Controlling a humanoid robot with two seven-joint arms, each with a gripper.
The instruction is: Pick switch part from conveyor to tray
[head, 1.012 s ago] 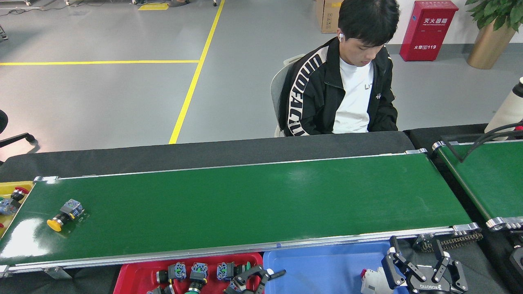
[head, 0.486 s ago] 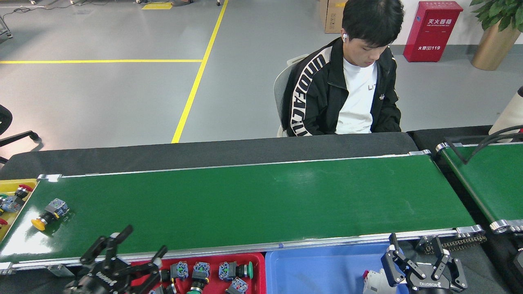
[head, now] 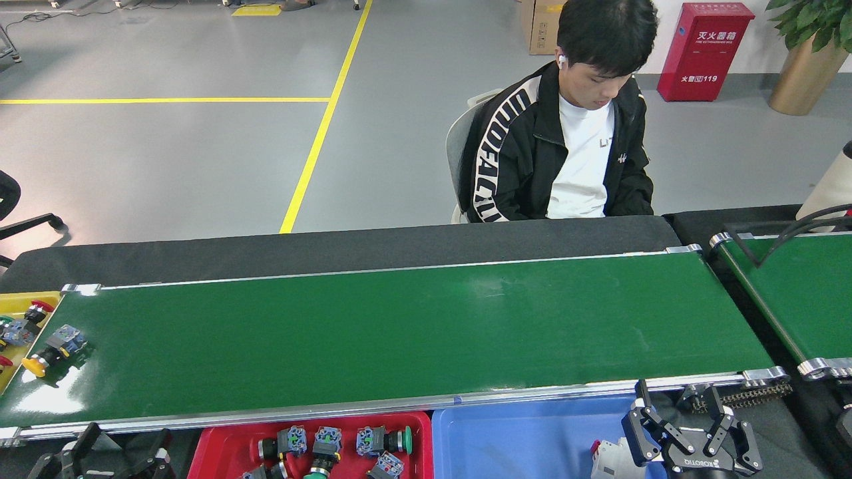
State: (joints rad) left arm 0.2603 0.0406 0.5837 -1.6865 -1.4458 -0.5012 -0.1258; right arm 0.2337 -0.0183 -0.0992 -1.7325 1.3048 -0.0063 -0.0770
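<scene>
Stretching across the middle of the view, the conveyor point(head: 413, 332) is lying on a black surface point(head: 266, 256), its glossy green belt bare except at the far left end. A person in a black jacket point(head: 566, 133) is sitting behind that surface, head bowed. A shorter green belt point(head: 799, 293) is showing in part at the right edge. In front of the conveyor, a blue tray point(head: 526, 442) is sitting just beside a red tray point(head: 226, 452), which is holding several switch parts point(head: 333, 449). A yellow tray point(head: 20, 306) is butting against the belt's left end with more parts in it. The right gripper point(head: 685, 426) is hovering over the blue tray's right corner, its fingers standing apart. The left gripper point(head: 110, 456) is peeking in at the bottom edge, left of the red tray, its fingers spread too. The yellow-capped switch part point(head: 53, 349) is lying on its side on the belt, near the left end.
</scene>
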